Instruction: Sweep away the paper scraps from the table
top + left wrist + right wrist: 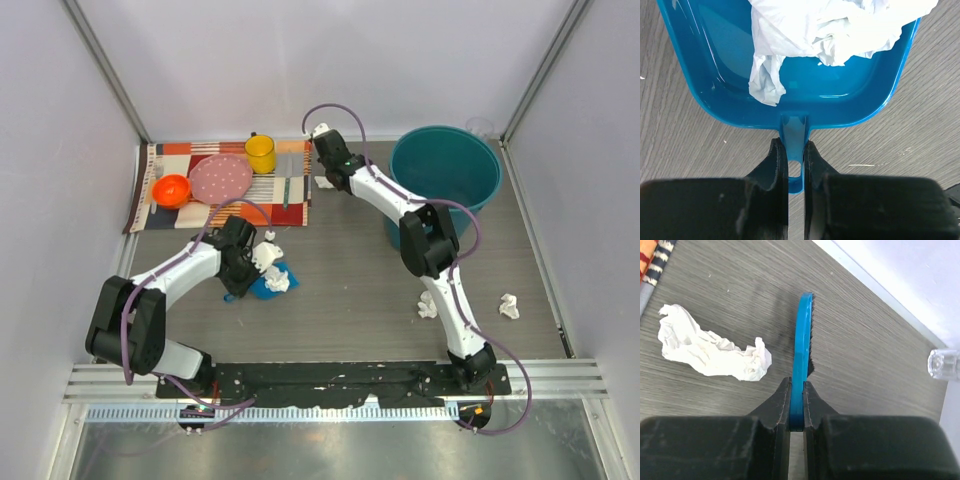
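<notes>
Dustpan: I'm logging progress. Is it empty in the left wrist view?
No, crumpled white paper lies inside the blue dustpan held by the left gripper.

The table (dark wood grain) carries a striped placemat far left, a teal bucket far right and a blue dustpan left of centre. Loose paper scraps lie just beside the placemat, with two more near right.

Plain white walls, grey metal corner posts
</notes>
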